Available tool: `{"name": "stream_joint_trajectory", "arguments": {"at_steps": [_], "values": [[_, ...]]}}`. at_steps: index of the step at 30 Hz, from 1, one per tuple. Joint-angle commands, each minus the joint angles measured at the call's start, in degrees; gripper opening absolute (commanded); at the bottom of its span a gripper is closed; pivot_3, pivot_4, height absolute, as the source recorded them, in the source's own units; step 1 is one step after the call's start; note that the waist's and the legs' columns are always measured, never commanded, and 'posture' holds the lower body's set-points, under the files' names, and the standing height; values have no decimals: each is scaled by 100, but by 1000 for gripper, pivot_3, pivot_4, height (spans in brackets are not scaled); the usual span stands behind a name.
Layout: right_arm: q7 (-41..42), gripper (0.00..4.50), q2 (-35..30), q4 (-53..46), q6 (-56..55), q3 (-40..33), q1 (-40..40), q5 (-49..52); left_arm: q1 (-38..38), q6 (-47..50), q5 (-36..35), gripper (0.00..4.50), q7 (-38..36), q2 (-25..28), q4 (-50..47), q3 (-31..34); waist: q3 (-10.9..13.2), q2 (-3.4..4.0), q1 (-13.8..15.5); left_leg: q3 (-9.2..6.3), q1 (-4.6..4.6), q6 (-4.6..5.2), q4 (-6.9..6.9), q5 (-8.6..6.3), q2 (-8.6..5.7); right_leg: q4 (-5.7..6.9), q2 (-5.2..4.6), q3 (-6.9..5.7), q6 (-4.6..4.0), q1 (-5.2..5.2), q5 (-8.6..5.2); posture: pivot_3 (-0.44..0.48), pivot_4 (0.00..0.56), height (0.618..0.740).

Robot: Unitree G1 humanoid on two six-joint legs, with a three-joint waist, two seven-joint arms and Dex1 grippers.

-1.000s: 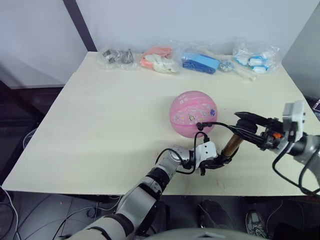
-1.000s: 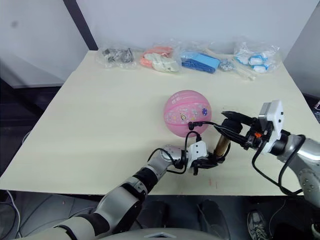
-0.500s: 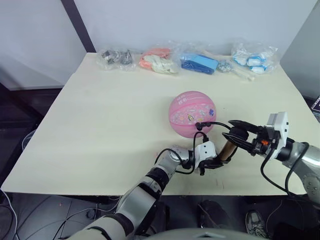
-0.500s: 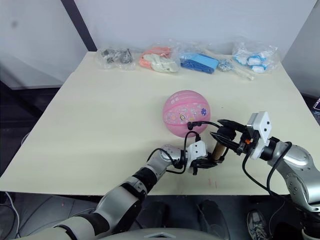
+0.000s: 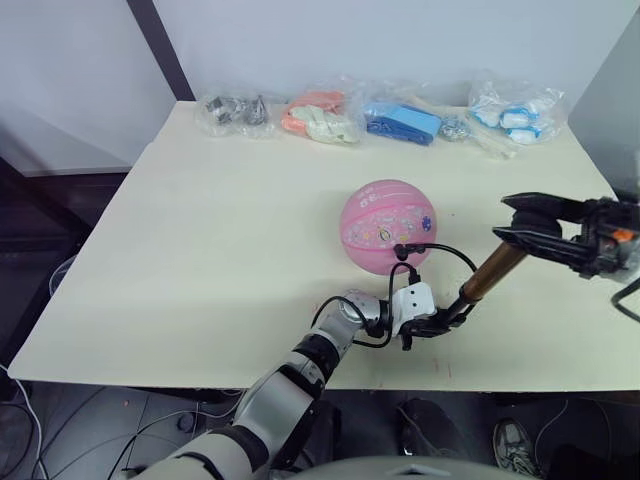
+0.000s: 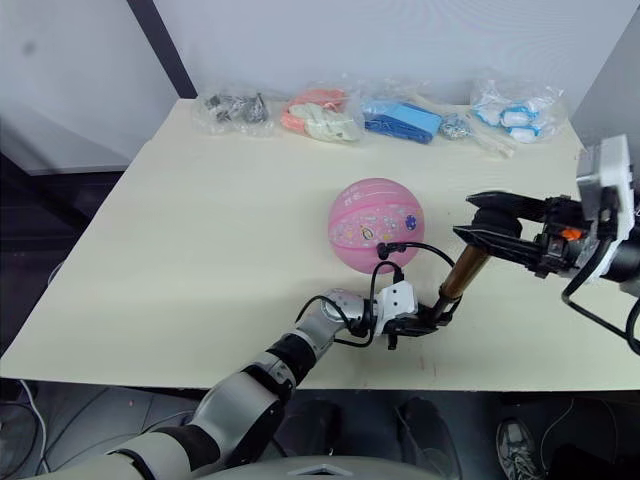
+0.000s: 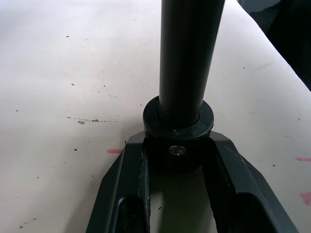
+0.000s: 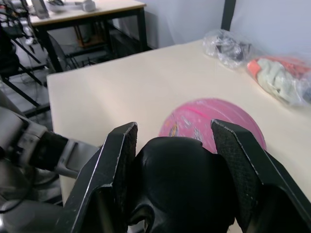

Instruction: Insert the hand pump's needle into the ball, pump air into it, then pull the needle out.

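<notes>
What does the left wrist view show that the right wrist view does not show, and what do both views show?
Left wrist view alone: the left gripper clamped on the hand pump's black base cap, and small red marks on the table.

Right wrist view alone: the right gripper closed around the pump's black handle, the pink ball beyond it, bagged items at the far edge, and another table behind.

Both: the pump and the cream tabletop.

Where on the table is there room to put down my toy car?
The table is bare across its whole left half, between the bags at the far edge and the near edge. It is crowded at the right, around the ball, the hand pump and both grippers.
</notes>
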Motion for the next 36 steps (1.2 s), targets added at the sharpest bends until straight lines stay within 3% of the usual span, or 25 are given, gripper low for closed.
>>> {"name": "stream_joint_trajectory", "arguments": {"at_steps": [1,11,23,36], "values": [[-76,2022,-308,38,186,-516,-463,668,157,305,202,1073,66,177,399,-66,1,1,1,0,-1,0,0,0,0,0,0,0,0,-1,0,0,150,736],[-88,2022,-533,271,509,-546,-905,856,166,339,194,1073,38,165,319,-69,7,6,79,6,-55,1,10,1,-1,11,-3,4,-2,-62,3,0,150,736],[206,2022,548,-195,-573,629,502,-944,156,364,194,1073,59,158,315,-64,-14,-16,70,16,-37,1,9,1,1,29,8,13,-1,-61,2,0,150,736],[243,2022,1742,551,-2048,2192,1191,-2911,194,329,205,1073,82,195,343,-66,-34,-46,-4,10,22,-1,-1,0,2,23,10,9,-1,-3,-1,0,150,736]]}}
